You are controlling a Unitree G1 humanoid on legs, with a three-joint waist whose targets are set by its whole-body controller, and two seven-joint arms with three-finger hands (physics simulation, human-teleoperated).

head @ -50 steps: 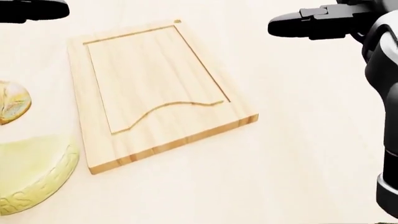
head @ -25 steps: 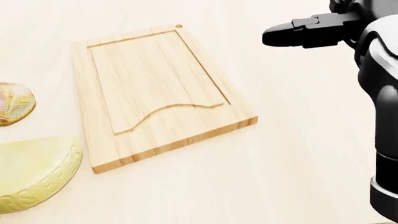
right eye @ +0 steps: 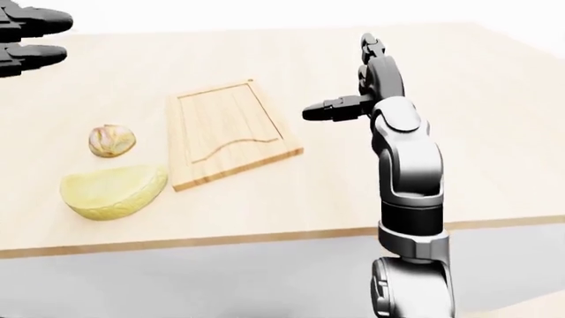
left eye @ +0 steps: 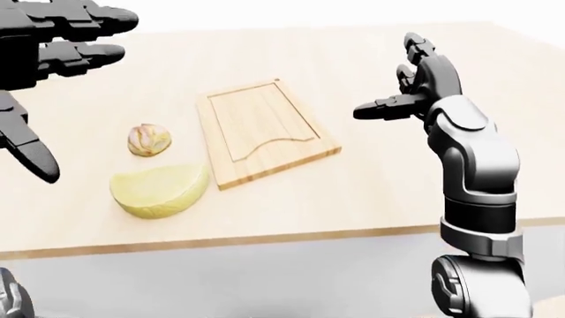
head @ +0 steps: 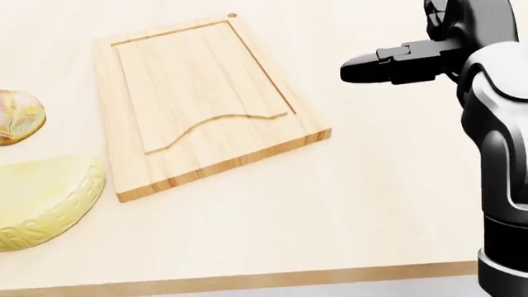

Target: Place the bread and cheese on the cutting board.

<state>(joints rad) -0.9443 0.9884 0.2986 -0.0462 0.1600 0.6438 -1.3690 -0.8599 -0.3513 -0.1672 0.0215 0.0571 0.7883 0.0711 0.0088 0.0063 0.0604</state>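
Downward and leftward, the right hand has drifted, fingers spread, empty. Board lies at its 8 o'clock, bread and cheese beyond; left hand spread too.

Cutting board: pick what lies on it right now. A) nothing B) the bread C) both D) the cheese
A: the cutting board is bare in the left-eye view, with the bread and cheese both resting on the table to its left.

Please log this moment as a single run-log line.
left hand open, raised | right hand open, empty | bread, cheese on table | cutting board bare
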